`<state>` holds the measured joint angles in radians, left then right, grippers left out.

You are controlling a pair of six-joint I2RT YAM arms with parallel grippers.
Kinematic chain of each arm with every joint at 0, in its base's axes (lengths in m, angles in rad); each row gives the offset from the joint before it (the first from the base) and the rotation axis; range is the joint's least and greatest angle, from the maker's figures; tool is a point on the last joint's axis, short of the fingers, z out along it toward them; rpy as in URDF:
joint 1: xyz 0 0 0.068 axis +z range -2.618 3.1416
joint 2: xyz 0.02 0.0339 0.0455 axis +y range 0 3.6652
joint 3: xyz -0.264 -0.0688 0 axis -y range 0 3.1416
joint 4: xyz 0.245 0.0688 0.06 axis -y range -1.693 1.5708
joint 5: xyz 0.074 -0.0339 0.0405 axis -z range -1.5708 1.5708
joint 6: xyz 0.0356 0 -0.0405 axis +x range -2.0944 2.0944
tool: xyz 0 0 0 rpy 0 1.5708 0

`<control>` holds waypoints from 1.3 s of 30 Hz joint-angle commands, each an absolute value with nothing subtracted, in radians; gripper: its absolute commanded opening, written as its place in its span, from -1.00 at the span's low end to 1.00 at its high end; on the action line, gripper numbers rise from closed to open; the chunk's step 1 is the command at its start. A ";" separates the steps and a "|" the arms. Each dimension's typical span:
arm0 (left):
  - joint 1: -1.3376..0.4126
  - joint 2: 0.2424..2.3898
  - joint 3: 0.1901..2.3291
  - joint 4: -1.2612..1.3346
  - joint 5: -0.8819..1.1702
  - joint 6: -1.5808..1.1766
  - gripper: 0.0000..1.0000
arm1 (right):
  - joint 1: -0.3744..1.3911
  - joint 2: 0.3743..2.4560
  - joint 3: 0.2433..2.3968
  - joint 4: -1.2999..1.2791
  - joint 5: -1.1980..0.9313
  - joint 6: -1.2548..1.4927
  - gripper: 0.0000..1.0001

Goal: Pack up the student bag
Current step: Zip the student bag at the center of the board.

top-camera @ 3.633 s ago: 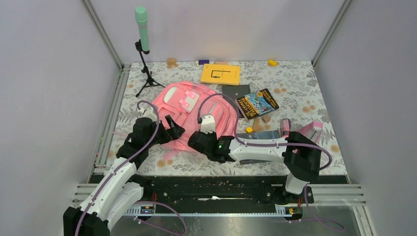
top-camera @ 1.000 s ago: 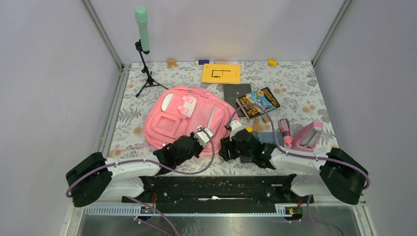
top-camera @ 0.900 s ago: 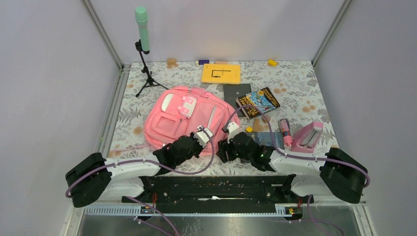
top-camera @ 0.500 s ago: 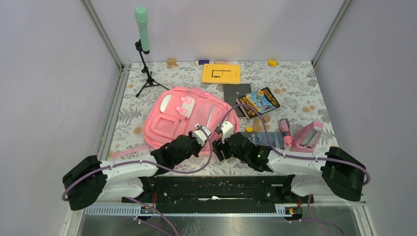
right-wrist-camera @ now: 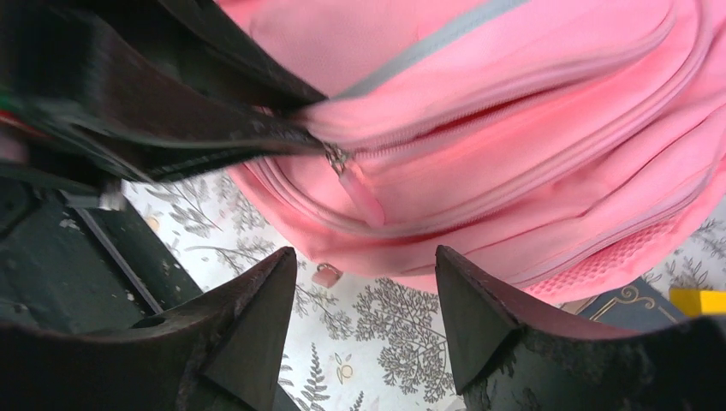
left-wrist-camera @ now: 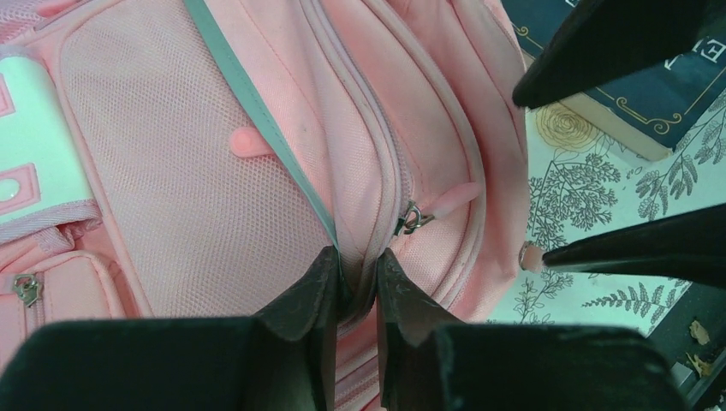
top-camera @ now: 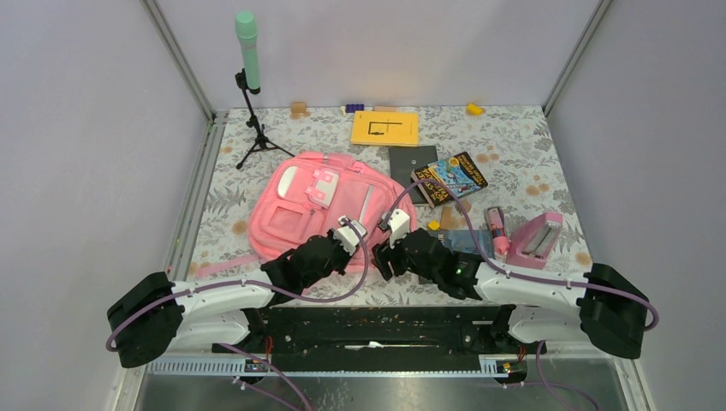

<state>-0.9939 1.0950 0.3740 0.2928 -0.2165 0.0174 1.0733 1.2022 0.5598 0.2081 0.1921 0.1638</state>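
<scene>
My left tool (left-wrist-camera: 358, 261) is matt black plastic; the student bag (left-wrist-camera: 411, 103) is soft pink cloth, its mesh pocket (left-wrist-camera: 171, 188) rough, zipper ring (left-wrist-camera: 409, 218) metal.

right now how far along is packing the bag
Done: nothing looks packed; the yellow notebook, book and pencil case lie outside on the table. In hand: the left gripper pinches a fold of the student bag beside its zip, with the right gripper open near the zipper pull. Left: unzip, load the items, close up.
</scene>
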 commanded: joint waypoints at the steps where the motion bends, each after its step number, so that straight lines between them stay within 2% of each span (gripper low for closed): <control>1: -1.001 1.083 0.394 0.314 -0.194 -0.040 -1.00 | 1.074 1.121 0.585 0.251 0.194 0.168 0.35; 5: -1.000 1.078 0.398 0.313 -0.185 -0.044 -1.00 | 1.074 1.149 0.579 0.288 0.194 0.157 0.27; 16: -1.000 1.047 0.386 0.302 -0.184 -0.067 -1.00 | 1.074 1.343 0.650 0.372 0.194 0.113 0.20; 24: -1.001 1.035 0.383 0.295 -0.188 -0.070 -1.00 | 1.074 1.441 0.705 0.348 0.229 0.129 -0.06; 30: -1.000 1.020 0.381 0.291 -0.196 -0.072 -1.00 | 1.074 1.474 0.703 0.331 0.302 0.131 -0.41; 32: -1.000 1.018 0.381 0.287 -0.203 -0.072 -1.00 | 1.074 1.468 0.698 0.326 0.319 0.134 -0.73; 35: -1.000 1.019 0.381 0.282 -0.211 -0.072 -1.00 | 1.074 1.453 0.694 0.314 0.339 0.140 -1.00; 39: -1.000 1.021 0.382 0.277 -0.224 -0.070 -1.00 | 1.074 1.430 0.701 0.285 0.385 0.148 -1.00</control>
<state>-0.9928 1.0531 0.3695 0.2264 -0.2333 -0.0116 1.0798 1.4528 0.6765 0.3225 0.2481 0.1574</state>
